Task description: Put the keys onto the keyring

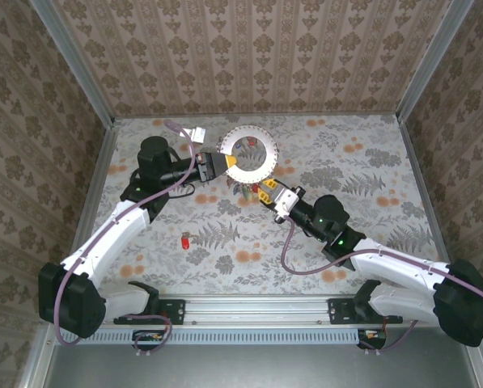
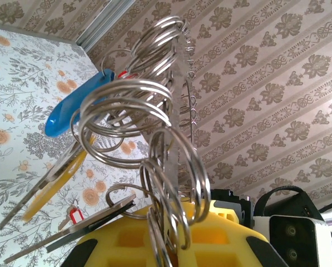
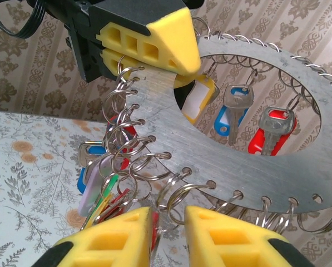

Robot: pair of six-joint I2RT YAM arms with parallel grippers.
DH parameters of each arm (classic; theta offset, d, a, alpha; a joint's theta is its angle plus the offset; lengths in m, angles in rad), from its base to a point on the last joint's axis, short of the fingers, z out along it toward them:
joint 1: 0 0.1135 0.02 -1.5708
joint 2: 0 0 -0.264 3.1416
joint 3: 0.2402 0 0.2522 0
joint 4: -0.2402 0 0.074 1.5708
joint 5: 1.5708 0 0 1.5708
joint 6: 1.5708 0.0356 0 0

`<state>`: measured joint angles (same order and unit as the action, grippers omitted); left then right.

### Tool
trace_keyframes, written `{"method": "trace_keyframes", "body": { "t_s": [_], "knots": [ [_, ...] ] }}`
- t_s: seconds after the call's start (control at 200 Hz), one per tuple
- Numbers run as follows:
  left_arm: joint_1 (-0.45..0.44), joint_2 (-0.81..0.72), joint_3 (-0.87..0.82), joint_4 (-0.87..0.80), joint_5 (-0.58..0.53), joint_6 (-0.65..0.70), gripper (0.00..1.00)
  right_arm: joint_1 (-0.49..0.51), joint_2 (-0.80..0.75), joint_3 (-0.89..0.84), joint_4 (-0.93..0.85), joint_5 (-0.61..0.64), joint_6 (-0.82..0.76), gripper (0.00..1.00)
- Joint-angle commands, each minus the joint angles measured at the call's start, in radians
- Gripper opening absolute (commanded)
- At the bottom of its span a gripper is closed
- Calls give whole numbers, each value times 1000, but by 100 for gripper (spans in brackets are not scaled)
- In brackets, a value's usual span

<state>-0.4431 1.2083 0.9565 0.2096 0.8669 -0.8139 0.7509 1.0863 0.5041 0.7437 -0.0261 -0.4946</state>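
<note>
From above, the keyring (image 1: 265, 163) reads as a whole pale toothed disc with a wide round hole, held off the table (image 1: 362, 218). Its flat face is turned up to that camera, and it juts straight out beyond the fingertips of the left gripper (image 1: 223, 164). The left wrist view gives the same keyring (image 2: 174, 167) edge-on: a thin metal plate rising straight away from the yellow pads (image 2: 227, 236), crowded with wire split rings. The right wrist view adds the plate's brushed grey surface (image 3: 210, 161), with small holes along the rim, all but one carrying a split ring. In it the left gripper (image 3: 171, 64) is clamped tight on the rim at the far side of the plate. The right gripper (image 3: 168, 236) sits at the near rim with its jaws a narrow gap apart, and a split ring (image 3: 177, 201) hangs just above that gap; whether the fingers touch it I cannot tell. From above, the right gripper (image 1: 263, 191) is just beside the rim. The keys (image 3: 271, 130) dangle beyond the plate with red, blue and yellow heads. A blue tag (image 2: 77, 105) and a yellow one (image 2: 54, 186) hang beside the left gripper's pads. One loose red key (image 1: 184, 241) lies on the table, well apart from both grippers.
</note>
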Motion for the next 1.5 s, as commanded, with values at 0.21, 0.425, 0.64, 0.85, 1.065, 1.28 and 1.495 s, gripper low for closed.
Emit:
{"method": "trace_keyframes", "body": {
  "t_s": [0.21,0.425,0.64,0.85,1.065,1.28,1.495],
  "knots": [
    [-7,-41,39,18,91,18,0,-7,-63,38,-93,-12,-9,30],
    [-7,-42,40,15,93,19,0,-7,-65,39,-80,12,-11,24],
    [-7,-44,40,10,93,22,0,-6,-57,40,-60,31,-10,22],
    [-36,-43,42,10,90,21,0,-7,-49,45,-40,61,4,19],
    [-45,-44,42,10,87,22,0,-4,-22,56,0,56,33,19],
    [-49,-48,43,6,80,21,0,-1,7,57,47,149,36,15],
    [-52,-48,44,5,77,21,0,1,12,57,57,180,50,18]
  ]
}}
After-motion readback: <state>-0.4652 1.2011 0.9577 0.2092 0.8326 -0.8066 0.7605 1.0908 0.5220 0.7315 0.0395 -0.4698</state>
